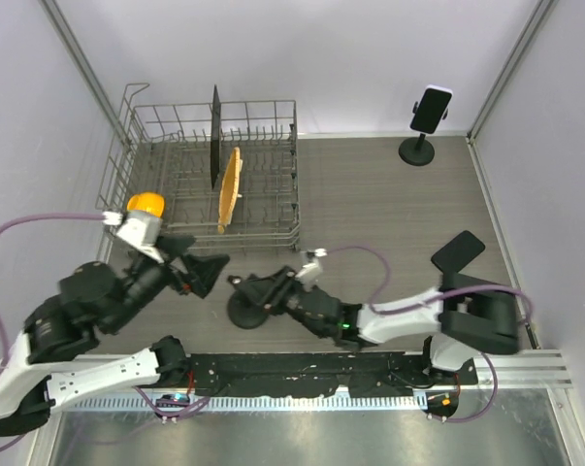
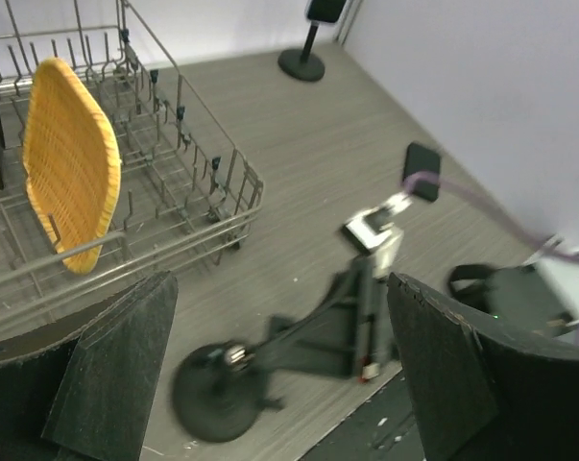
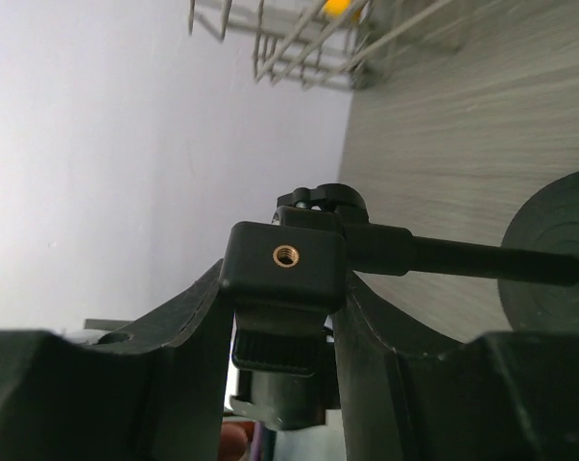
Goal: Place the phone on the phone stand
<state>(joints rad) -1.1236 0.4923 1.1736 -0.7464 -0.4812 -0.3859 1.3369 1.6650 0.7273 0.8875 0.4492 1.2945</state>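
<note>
- The right gripper (image 3: 284,305) was clamped on the clip head of the phone stand (image 1: 245,312), which was upright near the table's near edge.
- The left gripper (image 1: 201,273) hung released, fingers wide, just left of the stand's base.
- The phone (image 1: 457,250) lay to the right, well apart from that stand.
- A second stand (image 1: 417,150) stood upright at the far right.

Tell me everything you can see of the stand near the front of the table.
The stand is all matte black: a round disc base, a thin straight stem, and a blocky clamp head with a small brass threaded hole. It is upright, stem about vertical, base flat side down over the grey table, just in front of the rack. The right gripper is closed on its head, one finger each side.
</note>
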